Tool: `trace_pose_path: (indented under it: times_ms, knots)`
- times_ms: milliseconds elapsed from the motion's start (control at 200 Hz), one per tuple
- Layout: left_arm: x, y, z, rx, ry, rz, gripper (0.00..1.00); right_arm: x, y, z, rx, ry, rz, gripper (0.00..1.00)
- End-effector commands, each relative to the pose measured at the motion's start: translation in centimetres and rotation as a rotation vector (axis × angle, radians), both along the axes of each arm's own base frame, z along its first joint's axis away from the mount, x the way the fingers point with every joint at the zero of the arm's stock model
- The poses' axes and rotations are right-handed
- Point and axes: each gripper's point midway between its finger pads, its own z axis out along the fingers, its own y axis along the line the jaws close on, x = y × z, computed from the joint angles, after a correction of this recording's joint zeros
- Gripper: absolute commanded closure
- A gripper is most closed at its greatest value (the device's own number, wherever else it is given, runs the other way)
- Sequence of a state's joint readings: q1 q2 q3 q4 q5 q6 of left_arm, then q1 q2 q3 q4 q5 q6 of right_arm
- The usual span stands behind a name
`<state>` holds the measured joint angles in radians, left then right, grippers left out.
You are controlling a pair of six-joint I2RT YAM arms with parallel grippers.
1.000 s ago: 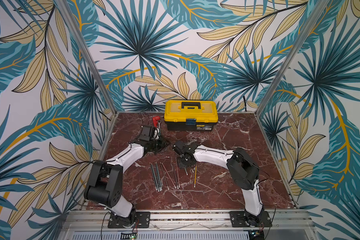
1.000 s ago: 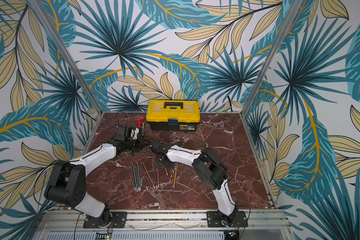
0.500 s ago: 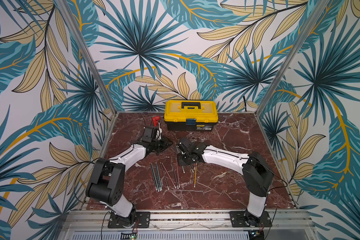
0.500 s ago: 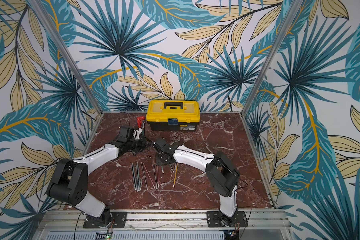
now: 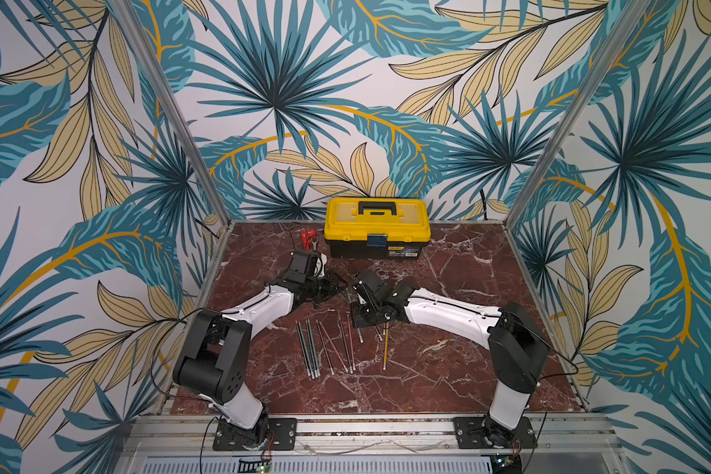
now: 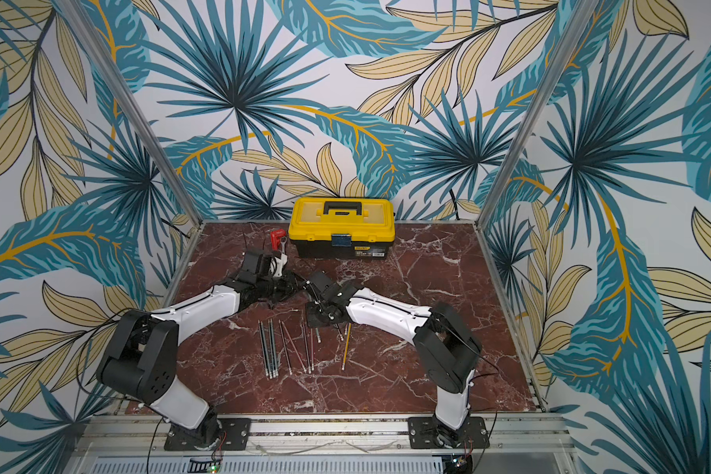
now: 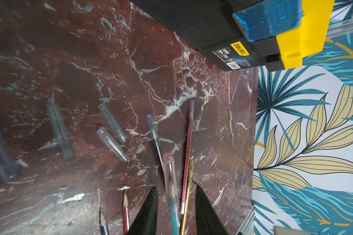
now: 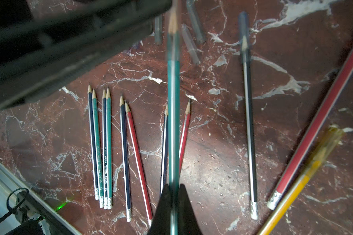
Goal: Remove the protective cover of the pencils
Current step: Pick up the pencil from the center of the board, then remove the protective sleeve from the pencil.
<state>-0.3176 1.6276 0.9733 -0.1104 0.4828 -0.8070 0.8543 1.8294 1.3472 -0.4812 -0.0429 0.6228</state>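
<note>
We see the right claw (image 8: 174, 186) clamped tight on a green pencil (image 8: 173, 122). It grips the shaft well back from the point, so the pencil runs straight out ahead of the claw above the bench (image 8: 222, 162). The sharpened end reaches into the left claw (image 7: 175, 185), whose jaws stand apart with a gap showing on both sides; this claw pinches nothing. The protective cover (image 7: 169, 173), a clear slender cap, sits on that tip and pokes out just beyond the left claw's fingertips.

Farther out from the left claw, loose caps (image 7: 112, 144) lie flat on the marble, off any pencil. Below the right claw and to one side of it, the other pencils (image 8: 102, 146) lie side by side with bare points. On its opposite side three more lie apart: a dark pencil (image 8: 250, 132), a red pencil (image 8: 318, 122) and a yellow pencil (image 8: 293, 189), each with a cap over its tip.
</note>
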Motion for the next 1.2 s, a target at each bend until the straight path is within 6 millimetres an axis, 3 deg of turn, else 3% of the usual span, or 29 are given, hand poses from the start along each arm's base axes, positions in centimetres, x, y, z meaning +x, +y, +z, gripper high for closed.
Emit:
trace_pose_path:
  times_ms: [0,260,706,1006,1197]
  knots:
    - [0.4,-0.2,0.1,0.002,-0.025,-0.012,0.68,-0.5,0.1,1.0,0.046,0.005,-0.002,1.00]
    - [0.4,-0.3,0.0,0.006,-0.025,-0.015,0.69,-1.2,0.7,1.8,0.086,0.014,0.015,1.00]
    - [0.3,-0.4,0.2,-0.007,-0.019,-0.016,0.91,-1.5,1.2,1.6,0.102,0.021,0.021,1.00]
    - [0.2,-0.4,0.5,-0.008,-0.025,-0.018,0.96,-0.6,1.6,0.3,0.070,0.015,0.014,0.72]
    - [0.2,-0.4,0.4,-0.013,-0.020,-0.016,0.96,0.3,1.6,-0.6,0.040,0.003,-0.009,0.68]
